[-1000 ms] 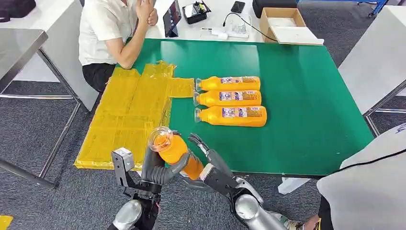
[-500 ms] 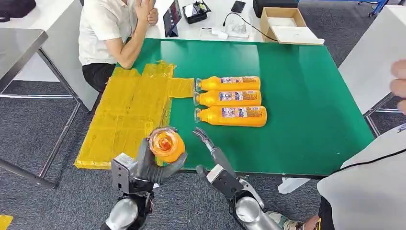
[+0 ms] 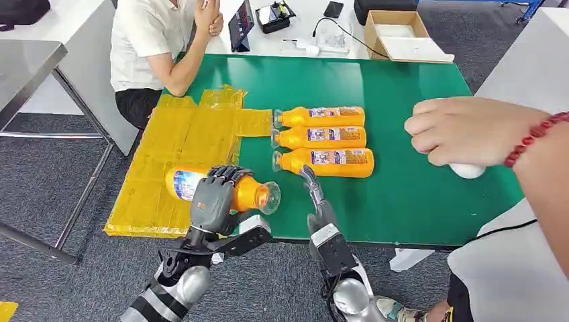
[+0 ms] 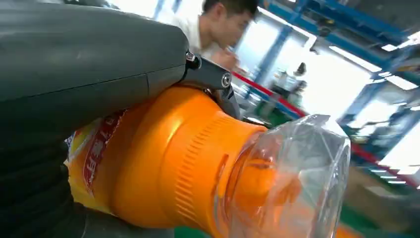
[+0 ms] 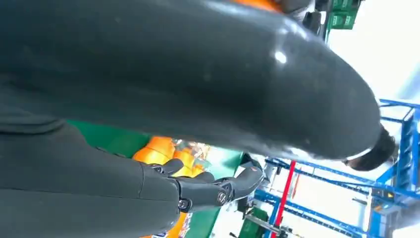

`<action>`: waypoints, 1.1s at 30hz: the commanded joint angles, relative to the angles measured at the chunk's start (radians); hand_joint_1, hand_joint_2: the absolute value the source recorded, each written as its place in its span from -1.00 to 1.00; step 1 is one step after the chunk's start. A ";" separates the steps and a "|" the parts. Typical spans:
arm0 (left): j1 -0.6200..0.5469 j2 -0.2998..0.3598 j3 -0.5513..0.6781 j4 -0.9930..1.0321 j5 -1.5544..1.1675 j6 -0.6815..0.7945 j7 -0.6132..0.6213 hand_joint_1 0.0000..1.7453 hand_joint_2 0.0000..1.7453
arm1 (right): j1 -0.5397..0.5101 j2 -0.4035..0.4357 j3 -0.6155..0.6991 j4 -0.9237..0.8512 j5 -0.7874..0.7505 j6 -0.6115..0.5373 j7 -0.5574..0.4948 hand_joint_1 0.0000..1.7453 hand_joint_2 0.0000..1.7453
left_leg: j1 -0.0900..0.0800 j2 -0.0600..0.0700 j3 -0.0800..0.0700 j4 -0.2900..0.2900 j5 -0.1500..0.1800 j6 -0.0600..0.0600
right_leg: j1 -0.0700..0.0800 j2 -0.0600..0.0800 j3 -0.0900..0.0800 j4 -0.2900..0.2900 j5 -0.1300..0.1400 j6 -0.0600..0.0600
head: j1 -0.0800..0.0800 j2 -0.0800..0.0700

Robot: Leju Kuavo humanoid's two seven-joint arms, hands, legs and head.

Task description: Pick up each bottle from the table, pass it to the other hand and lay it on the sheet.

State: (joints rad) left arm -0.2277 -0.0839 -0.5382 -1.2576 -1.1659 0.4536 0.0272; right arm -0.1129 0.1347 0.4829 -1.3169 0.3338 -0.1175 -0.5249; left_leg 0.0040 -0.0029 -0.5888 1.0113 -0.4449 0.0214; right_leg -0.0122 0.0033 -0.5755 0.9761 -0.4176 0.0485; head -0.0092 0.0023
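My left hand [image 3: 213,198] grips an orange bottle [image 3: 251,192] around its middle and holds it on its side over the near end of the yellow sheet [image 3: 178,154], its clear cap toward the right. The same bottle [image 4: 178,158] looms large in the left wrist view, held by that hand [image 4: 74,74]. My right hand [image 3: 315,194] stands apart from the bottle, fingers stretched out and holding nothing, near the front edge of the green table [image 3: 416,87]. Three more orange bottles [image 3: 322,137] lie side by side on the table. They show as orange patches [image 5: 171,156] past my right hand [image 5: 213,191].
A person [image 3: 158,47] sits at the far left corner, elbow on the table. Another person's hand [image 3: 470,131] with a red bead bracelet reaches in from the right, over a white object [image 3: 466,170]. A cardboard box [image 3: 399,33], a tablet and cables lie beyond the table.
My left hand has turned the bottle from upright to lying sideways and carried it out over the sheet. My right hand has drawn away and straightened. A person's hand has come in from the right.
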 commanded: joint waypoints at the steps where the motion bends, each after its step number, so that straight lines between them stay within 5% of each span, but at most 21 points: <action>1: -0.303 -0.032 0.071 0.624 -0.168 -0.111 0.185 1.00 1.00 | -0.029 0.031 -0.049 0.050 -0.021 0.043 0.016 -1.00 -1.00 | 0.000 -0.003 0.003 -0.001 0.001 -0.001 | 0.001 -0.004 0.004 -0.001 -0.001 -0.002 | 0.000 0.000; 11: -0.388 -0.065 0.105 0.781 -0.186 -0.217 0.244 1.00 1.00 | -0.045 0.040 -0.039 0.086 -0.026 0.064 0.024 -1.00 -1.00 | 0.001 -0.001 0.001 0.000 0.001 -0.002 | 0.001 -0.001 0.002 0.001 0.000 -0.001 | 0.000 0.000; 15: -0.451 -0.093 0.241 0.901 -0.032 -0.247 0.169 1.00 1.00 | -0.075 0.045 -0.024 0.135 -0.034 0.079 0.024 -1.00 -1.00 | 0.001 0.000 0.001 0.000 0.001 -0.003 | 0.001 -0.001 0.002 0.002 0.000 -0.002 | 0.000 0.000; 31: -0.461 -0.084 0.305 0.926 0.054 -0.260 0.123 1.00 1.00 | -0.087 0.053 -0.022 0.152 -0.071 0.083 0.029 -1.00 -1.00 | 0.000 0.002 0.005 -0.001 0.002 -0.004 | 0.000 0.001 0.003 0.004 0.000 -0.002 | 0.000 0.000; 32: -0.460 -0.085 0.318 0.928 0.074 -0.260 0.099 0.62 1.00 | -0.088 0.054 -0.022 0.154 -0.079 0.079 0.029 -1.00 -1.00 | 0.000 0.002 0.004 -0.001 0.002 -0.003 | 0.000 0.001 0.002 0.004 0.001 -0.002 | 0.000 0.000; 33: -0.458 -0.087 0.333 0.927 0.094 -0.259 0.085 -0.48 1.00 | -0.088 0.053 -0.021 0.155 -0.082 0.078 0.029 -1.00 -1.00 | 0.000 0.002 0.004 -0.001 0.002 -0.003 | 0.000 0.001 0.002 0.004 0.001 -0.001 | 0.000 0.000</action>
State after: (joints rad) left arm -0.6713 -0.1675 -0.3269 -0.4341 -1.1692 0.2045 0.1755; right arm -0.1529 0.1923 0.4574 -1.2383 0.2823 -0.0385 -0.5032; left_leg 0.0039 -0.0035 -0.5865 1.0113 -0.4430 0.0186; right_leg -0.0124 0.0022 -0.5743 0.9808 -0.4174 0.0482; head -0.0092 0.0023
